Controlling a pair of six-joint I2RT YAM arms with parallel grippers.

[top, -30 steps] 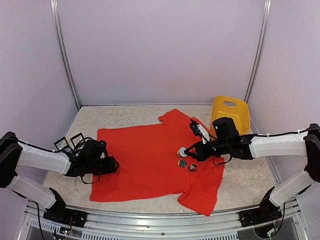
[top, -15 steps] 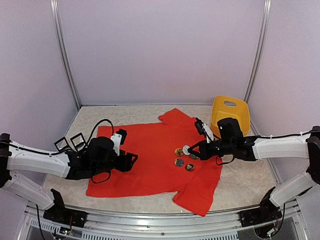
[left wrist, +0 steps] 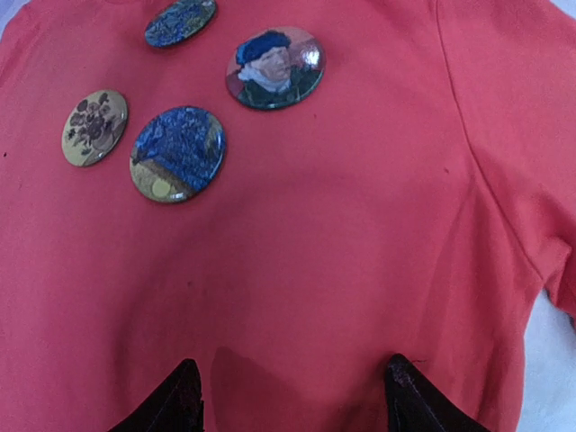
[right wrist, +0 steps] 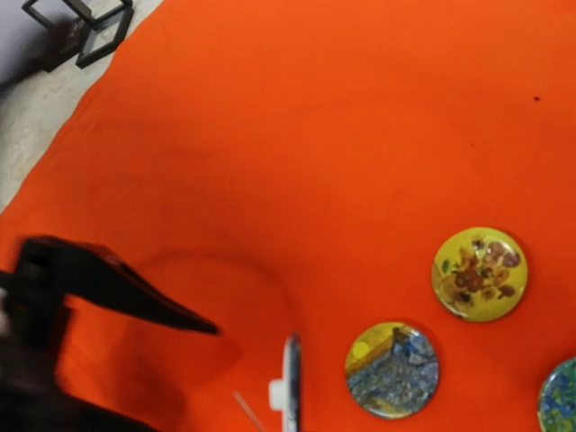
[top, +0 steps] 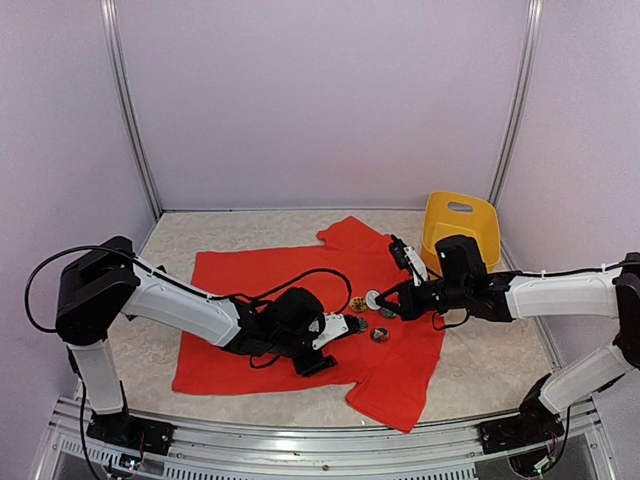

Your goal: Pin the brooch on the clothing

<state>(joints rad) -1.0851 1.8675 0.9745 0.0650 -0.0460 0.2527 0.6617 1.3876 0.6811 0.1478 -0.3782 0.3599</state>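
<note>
Holding the brooch: right gripper [top: 378, 298], its fingers closed tight on a round, white-backed brooch [top: 371, 297]. The right wrist view shows the brooch edge-on, with a thin pin wire sticking out toward 11 o'clock.
Brooch place: over the shirt, at 3 o'clock from the fabric's middle in the top view. It does not touch the cloth.
Clothing: bright red T-shirt [top: 270, 290], spread out on the pale table [top: 480, 350].
Left gripper [left wrist: 292, 405]: jaws spread wide with nothing between them, fingertips [left wrist: 175, 400] low over bare red fabric. It sits at 7 o'clock from the brooch in the top view.
Badges on the shirt: in the left wrist view, sunflower badge [left wrist: 94, 127] at 10 o'clock, blue-and-yellow badge [left wrist: 176, 153] just beside it, portrait badge [left wrist: 274, 67] at 12 o'clock, and a blue badge [left wrist: 180, 22] at the top edge.
Yellow basket [top: 460, 228]: at 2 o'clock from the shirt, by its edge.
</note>
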